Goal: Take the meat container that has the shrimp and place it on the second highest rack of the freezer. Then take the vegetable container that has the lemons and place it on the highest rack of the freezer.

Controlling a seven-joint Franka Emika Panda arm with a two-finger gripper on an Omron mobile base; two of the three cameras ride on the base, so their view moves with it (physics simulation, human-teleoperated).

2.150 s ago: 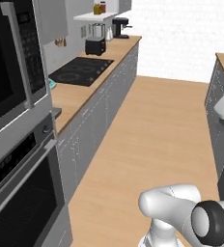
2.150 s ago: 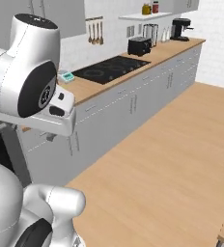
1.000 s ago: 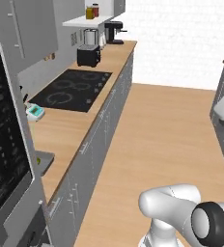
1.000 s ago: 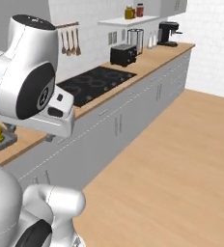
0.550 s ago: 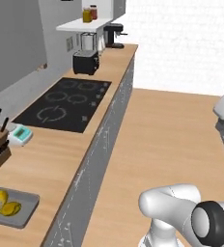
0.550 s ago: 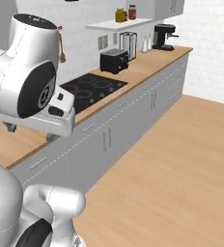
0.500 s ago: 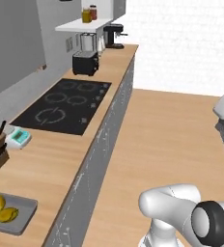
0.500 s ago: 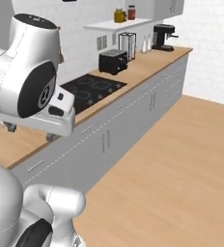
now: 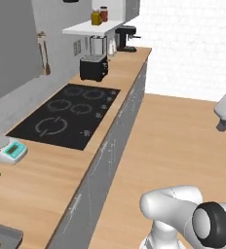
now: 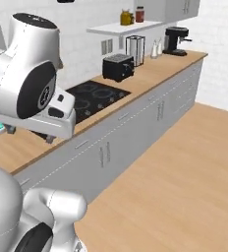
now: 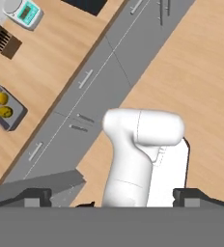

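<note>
The gripper hangs high above the floor and looks straight down; its two dark fingertips stand far apart at the lower edge of the hand view, so the jaws are spread wide with nothing between them. The grey tray with the lemons lies on the wooden counter, well off to one side of the gripper, with a knife block and a small kitchen scale farther along the same surface. In the left base view the corner of that tray sits at the lower left, near the counter edge, short of the black cooktop. Judged from this layout, only the shrimp container has been collected, and the base is not yet positioned for a pick. Risks from here: the tray lies close to the counter edge; a descent that meets its rim off-centre could push it over the edge. The knife block stands nearby and could be struck by a wide approach. The toaster and coffee machine are well apart and pose no hazard.
</note>
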